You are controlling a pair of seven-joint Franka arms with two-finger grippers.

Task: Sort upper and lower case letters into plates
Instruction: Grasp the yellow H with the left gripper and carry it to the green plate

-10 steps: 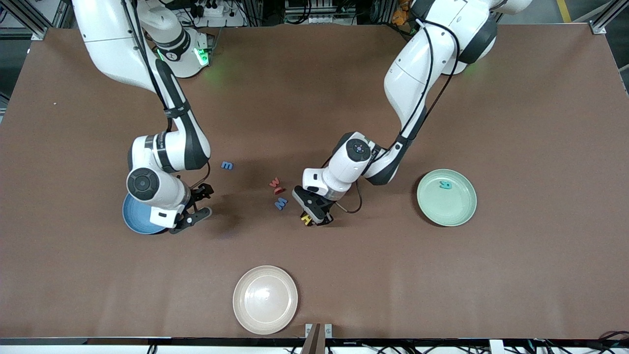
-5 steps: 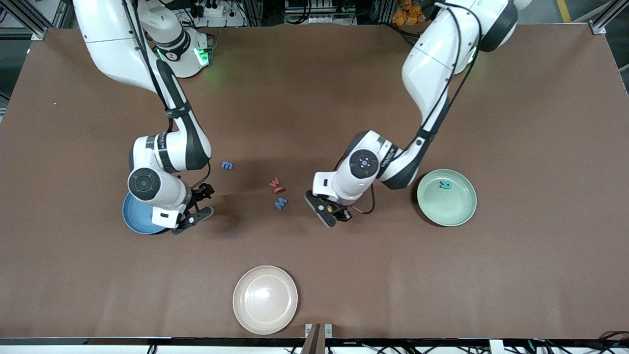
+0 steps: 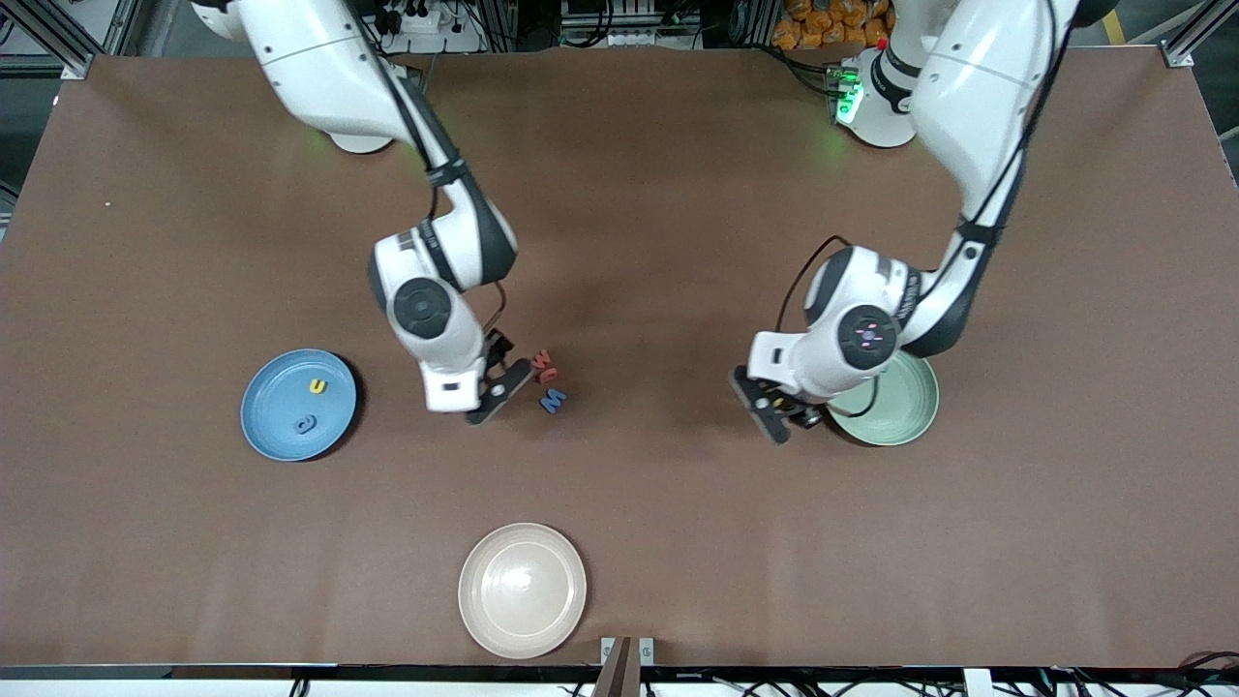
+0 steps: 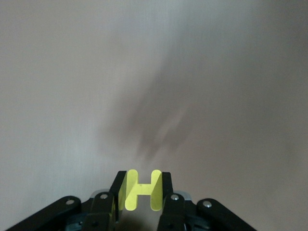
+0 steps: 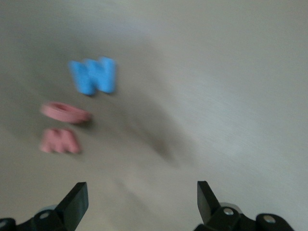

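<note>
My left gripper [image 3: 789, 419] is shut on a yellow letter H [image 4: 143, 189] and holds it over the table at the edge of the pale green plate [image 3: 910, 411]; the arm covers much of that plate. My right gripper [image 3: 511, 366] is open and empty, low beside a cluster of letters in mid-table: two red ones [image 3: 545, 366] and a blue one [image 3: 553, 399]. The right wrist view shows the blue letter [image 5: 94, 76], a red ring-shaped letter [image 5: 65, 112] and a red letter [image 5: 60, 141] ahead of the open fingers. The sky blue plate [image 3: 276, 440] holds a yellow letter [image 3: 317, 386] and a blue letter [image 3: 306, 423].
A cream-white plate [image 3: 523, 590] sits near the table's front edge, nearer to the front camera than the letter cluster. The brown table top [image 3: 1065, 542] stretches wide around the plates.
My left gripper carried the yellow H from mid-table toward the pale green plate. My right gripper moved from over the sky blue plate to the letter cluster, uncovering that plate's letters.
</note>
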